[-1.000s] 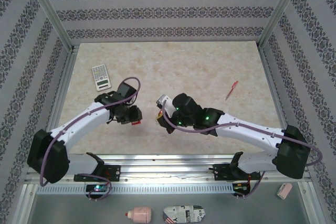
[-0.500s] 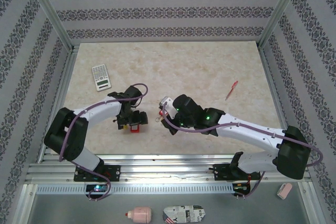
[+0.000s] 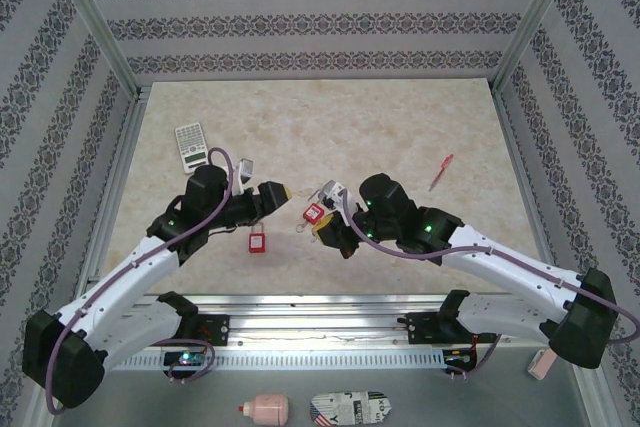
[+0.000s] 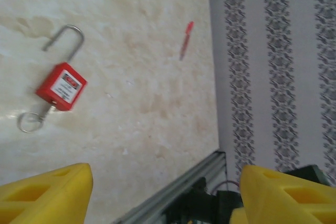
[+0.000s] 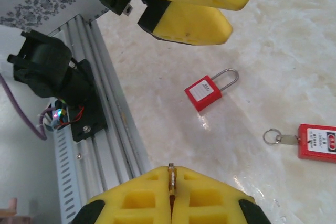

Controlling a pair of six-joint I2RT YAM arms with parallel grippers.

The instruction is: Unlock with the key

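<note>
Key [image 5: 171, 178] pinched in right gripper [image 5: 171, 198], clamped tight | beige marbled table [image 3: 400, 127], patterned walls [image 3: 320, 27] | red padlock [image 3: 258, 242] at 7 o'clock of left gripper [image 3: 279, 193], jaws wide, empty | both arms reach inward

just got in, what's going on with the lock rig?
Two red padlocks lie on the table. The far padlock has its shackle swung open, with a key ring hanging at its base. The near padlock looks shut. The right pincer is clamped on a thin metal sliver, probably a key. The left pincer is open and holds nothing.
</note>
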